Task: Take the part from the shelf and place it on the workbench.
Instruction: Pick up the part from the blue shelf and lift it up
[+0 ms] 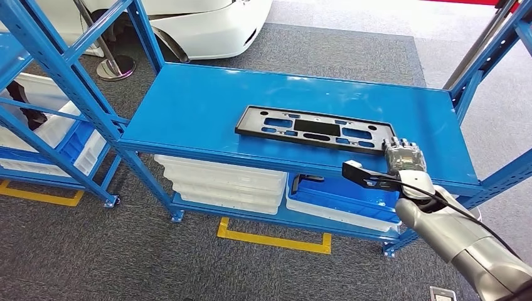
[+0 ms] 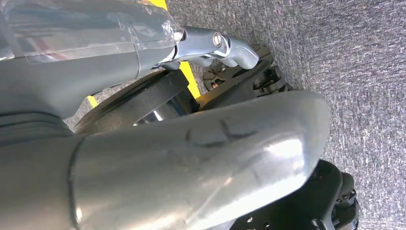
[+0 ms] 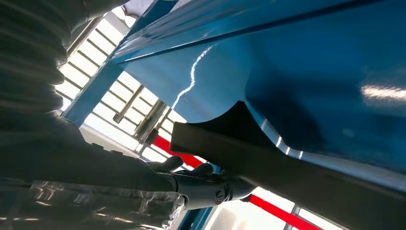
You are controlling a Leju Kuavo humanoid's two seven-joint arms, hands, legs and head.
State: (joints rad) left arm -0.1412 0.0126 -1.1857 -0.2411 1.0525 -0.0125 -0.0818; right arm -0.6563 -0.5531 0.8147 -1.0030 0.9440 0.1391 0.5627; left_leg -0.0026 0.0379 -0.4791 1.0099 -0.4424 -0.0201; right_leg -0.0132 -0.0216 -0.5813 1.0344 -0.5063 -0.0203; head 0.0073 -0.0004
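One part: black slotted plate (image 1: 315, 128), lying flat on the blue shelf top (image 1: 207, 100), near its front edge
Right hand: my right hand (image 1: 404, 155) is at the plate's right end, fingers over the corner; even from the wrist view, whether they have a firm grip on it I cannot tell
Left hand: my left hand (image 2: 191, 158) hangs by the floor; fingers clenched or released, I cannot tell
Doing it well: I'd seat the fingers fully on that corner, lift level so the long plate doesn't drag or swing, keep clear of the upright
Bins: four white trays stacked (image 1: 219, 182), one blue bin (image 1: 342, 194) beside them
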